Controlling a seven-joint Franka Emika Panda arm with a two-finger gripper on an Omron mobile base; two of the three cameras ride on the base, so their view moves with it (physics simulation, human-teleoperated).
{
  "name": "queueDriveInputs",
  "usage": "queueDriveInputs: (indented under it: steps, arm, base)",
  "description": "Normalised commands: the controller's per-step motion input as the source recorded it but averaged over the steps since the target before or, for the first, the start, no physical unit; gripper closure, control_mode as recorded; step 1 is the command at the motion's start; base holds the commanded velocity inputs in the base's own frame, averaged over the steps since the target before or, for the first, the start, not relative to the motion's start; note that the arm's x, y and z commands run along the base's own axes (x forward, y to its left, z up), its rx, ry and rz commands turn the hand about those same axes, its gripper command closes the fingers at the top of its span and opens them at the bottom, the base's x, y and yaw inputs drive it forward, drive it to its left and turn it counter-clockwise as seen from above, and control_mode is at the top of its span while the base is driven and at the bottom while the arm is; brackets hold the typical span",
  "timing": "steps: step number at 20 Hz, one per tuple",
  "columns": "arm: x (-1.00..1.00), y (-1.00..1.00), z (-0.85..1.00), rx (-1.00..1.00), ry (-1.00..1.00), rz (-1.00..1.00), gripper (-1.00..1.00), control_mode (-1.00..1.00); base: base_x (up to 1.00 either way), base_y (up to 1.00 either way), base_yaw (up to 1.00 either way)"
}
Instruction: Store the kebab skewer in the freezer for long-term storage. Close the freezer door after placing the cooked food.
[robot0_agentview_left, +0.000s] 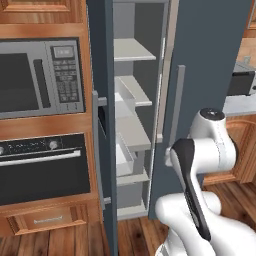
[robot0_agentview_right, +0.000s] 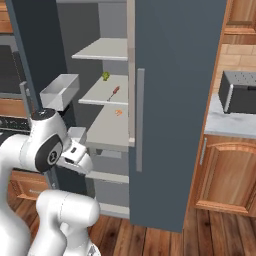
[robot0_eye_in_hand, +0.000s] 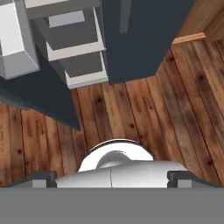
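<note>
Wood-floored kitchen: skewer (robot0_agentview_right: 114, 93) lies on a freezer (robot0_agentview_right: 107, 95) shelf; fingers (robot0_eye_in_hand: 111, 176) released. Push the door (robot0_agentview_left: 103, 150) by its outer face, steadily, until flush.

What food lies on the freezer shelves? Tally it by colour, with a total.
Green: 1, the small green food piece
Reddish-brown: 1, the kebab skewer
Orange: 1, the small orange food piece
Total: 3
</note>
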Motion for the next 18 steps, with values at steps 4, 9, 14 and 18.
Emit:
queueDriveInputs:
  steps: [4,9,14,18]
  arm:
    - [0.05,0.86,0.00,-0.05,-0.12,-0.27,-1.00,-1.00]
    - [0.10,0.96,0.01,-0.14,-0.27,-0.34,-1.00,-1.00]
    - [0.29,0.86,-0.07,-0.22,-0.18,-0.36,-1.00,-1.00]
    - [0.04,0.93,0.01,-0.20,-0.43,-0.30,-1.00,-1.00]
  base:
    - [0.00,0.00,0.00]
    - [0.00,0.00,0.00]
    - [0.00,0.00,0.00]
    - [0.00,0.00,0.00]
